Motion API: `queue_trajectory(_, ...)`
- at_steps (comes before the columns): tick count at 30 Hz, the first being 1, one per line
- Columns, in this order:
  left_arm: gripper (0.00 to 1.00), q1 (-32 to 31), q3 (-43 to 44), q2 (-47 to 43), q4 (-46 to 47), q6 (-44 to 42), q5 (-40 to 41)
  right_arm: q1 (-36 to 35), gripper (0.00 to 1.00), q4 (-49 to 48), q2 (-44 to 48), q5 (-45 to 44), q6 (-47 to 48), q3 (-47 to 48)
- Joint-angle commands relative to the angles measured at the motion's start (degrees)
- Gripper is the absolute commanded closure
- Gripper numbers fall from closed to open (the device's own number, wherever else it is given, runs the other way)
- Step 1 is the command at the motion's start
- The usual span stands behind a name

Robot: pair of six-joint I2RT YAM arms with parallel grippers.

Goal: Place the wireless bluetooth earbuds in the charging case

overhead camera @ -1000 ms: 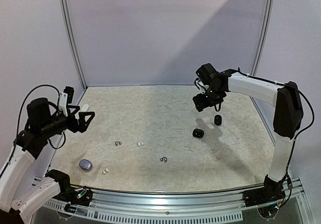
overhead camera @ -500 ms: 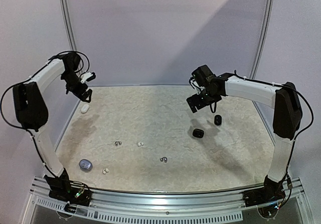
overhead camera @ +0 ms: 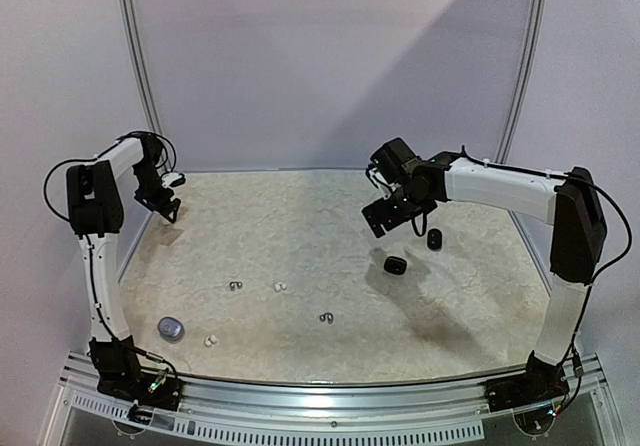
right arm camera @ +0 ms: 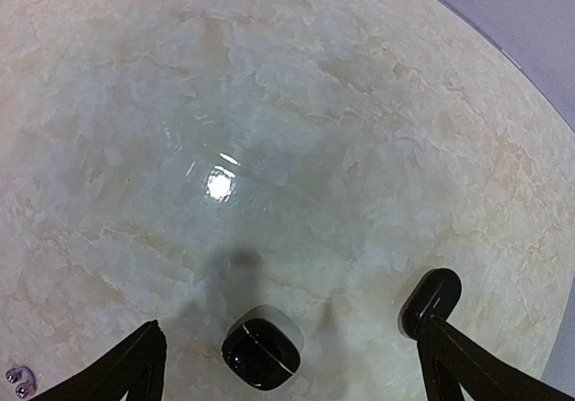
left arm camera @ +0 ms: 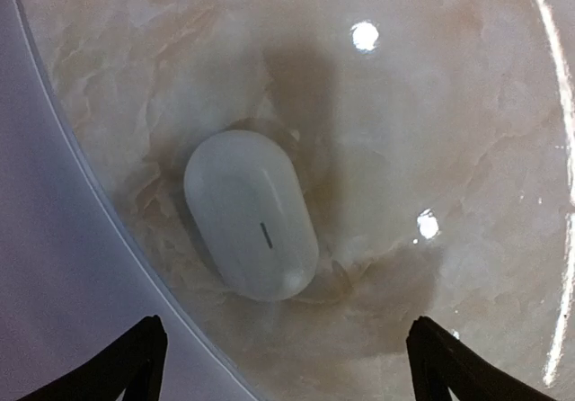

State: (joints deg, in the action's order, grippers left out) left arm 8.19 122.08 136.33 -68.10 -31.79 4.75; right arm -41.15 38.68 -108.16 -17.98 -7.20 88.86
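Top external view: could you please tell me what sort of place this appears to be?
Probably a lab or test cell for robot manipulation: a marble-patterned table enclosed by plain pale walls on metal posts, a metal rail carrying the arm bases at the near edge, and loose earbuds laid out.

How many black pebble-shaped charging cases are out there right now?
2. One black pebble-shaped charging case lies right of centre; the second black case sits just beyond it, farther right. More could be hidden from view.

The left gripper (overhead camera: pixel 163 204) has been swung to the far-left corner and lowered over the white case (left arm camera: pixel 252 214), and the right gripper (overhead camera: pixel 383 222) has been shifted slightly left.
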Motion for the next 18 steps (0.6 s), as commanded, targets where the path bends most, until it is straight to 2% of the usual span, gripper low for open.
queue_trajectory(1, 0.08, 0.5, 1.9, 3.5, 2.1, -0.3, -2.3, -2.0, 0.01, 3.1, 0.7, -3.0, -0.8, 3.0)
queue_trajectory(8, 0.23, 1.4, 4.1, 7.5, 3.8, -0.4, -2.8, -4.7, 0.01, 6.8, -2.1, -6.6, 1.8, 8.8)
queue_trajectory(12, 0.40, 1.6, 4.8, 9.2, 3.3, -0.5, -3.5, -6.3, 0.01, 8.4, -3.2, -8.9, 3.3, 10.1)
queue_trajectory(18, 0.73, 1.6, 4.0, 8.6, 1.8, -0.8, -7.3, -6.3, 0.01, 8.7, -3.5, -9.3, 3.1, 10.3)
